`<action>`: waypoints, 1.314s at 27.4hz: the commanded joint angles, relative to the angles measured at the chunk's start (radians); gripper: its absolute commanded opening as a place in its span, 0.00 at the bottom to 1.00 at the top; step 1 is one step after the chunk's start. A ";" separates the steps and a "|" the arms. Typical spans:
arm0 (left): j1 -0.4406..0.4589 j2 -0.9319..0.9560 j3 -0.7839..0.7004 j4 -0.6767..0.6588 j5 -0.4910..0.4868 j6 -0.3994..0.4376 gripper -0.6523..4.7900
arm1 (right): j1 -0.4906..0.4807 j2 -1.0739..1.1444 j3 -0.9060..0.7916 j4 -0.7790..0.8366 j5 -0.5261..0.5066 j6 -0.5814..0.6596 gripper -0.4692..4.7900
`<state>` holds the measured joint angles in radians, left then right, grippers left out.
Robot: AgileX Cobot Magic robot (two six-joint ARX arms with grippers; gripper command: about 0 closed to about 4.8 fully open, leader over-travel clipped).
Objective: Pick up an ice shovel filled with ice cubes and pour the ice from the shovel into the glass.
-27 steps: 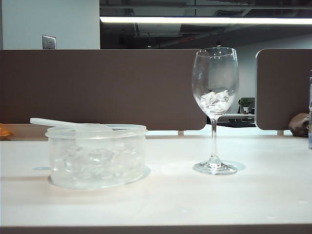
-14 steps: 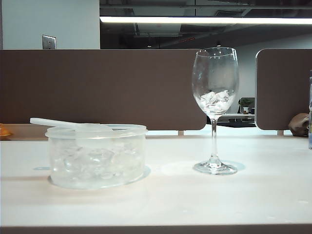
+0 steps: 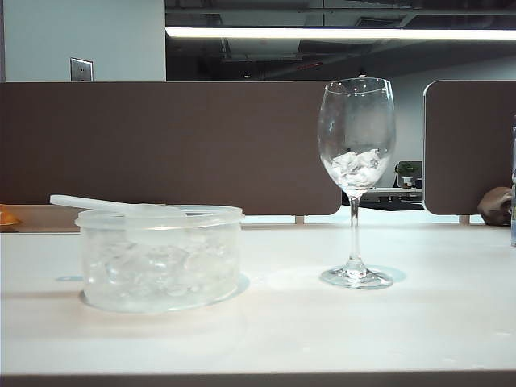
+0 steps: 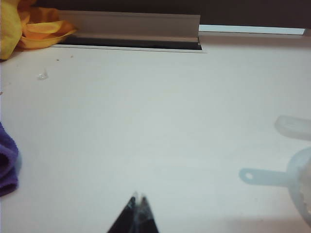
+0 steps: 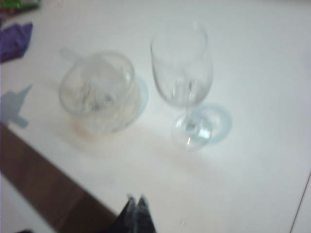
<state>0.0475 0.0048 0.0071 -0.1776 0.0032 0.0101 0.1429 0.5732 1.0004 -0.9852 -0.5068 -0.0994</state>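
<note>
Exterior, tub: a round clear plastic tub [image 3: 160, 258] of ice cubes [image 3: 161, 266] stands on the white table [image 3: 282, 330], left of centre.
Exterior, shovel: the ice shovel [image 3: 117, 205] lies across the tub's rim, handle pointing left and past the rim.
Exterior, glass: the glass [image 3: 355, 181] stands upright to the right of the tub, well apart from it, with a small heap of ice low in its bowl.
Exterior, arms: neither arm is in view.
Left wrist, gripper: the left gripper [image 4: 138, 200] has its fingertips pressed together and holds nothing; it sits low over bare table.
Left wrist, shovel: the handle end [image 4: 262, 176] with its hanging hole juts out from the tub at the frame's edge, well apart from the fingertips.
Left wrist, clutter: yellow cloth [image 4: 29, 24] and purple cloth [image 4: 7, 165] lie at the table's margins.
Right wrist, gripper: the right gripper [image 5: 137, 201] has its tips together, nothing between them, high above the table's near edge.
Right wrist, targets: blurred; tub and glass side by side below.
Step, judged: reach for the shovel handle.
Advice: spread the jaws before descending; pinch the handle on the free length outside the rim; lift level so cubes stay in; keep clear of the glass stem, which looks easy to tip.
</note>
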 commanded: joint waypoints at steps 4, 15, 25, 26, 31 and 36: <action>0.002 0.001 0.000 -0.008 -0.003 0.005 0.11 | 0.057 -0.136 -0.160 0.342 0.077 -0.006 0.09; 0.002 0.001 0.000 -0.008 -0.003 0.005 0.11 | 0.011 -0.435 -0.574 0.788 0.317 -0.010 0.09; 0.002 0.001 0.000 -0.008 -0.003 0.005 0.11 | -0.002 -0.545 -0.753 0.789 0.460 -0.009 0.09; 0.002 0.001 0.000 -0.008 -0.003 0.005 0.11 | -0.002 -0.553 -0.766 0.789 0.460 -0.009 0.09; 0.002 0.001 0.000 -0.008 -0.003 0.005 0.11 | -0.002 -0.571 -0.825 0.812 0.461 -0.009 0.09; 0.002 0.001 0.000 -0.008 -0.003 0.005 0.11 | -0.002 -0.571 -0.877 0.854 0.463 -0.009 0.09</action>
<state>0.0475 0.0048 0.0071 -0.1780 0.0029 0.0101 0.1406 0.0010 0.1307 -0.1616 -0.0475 -0.1066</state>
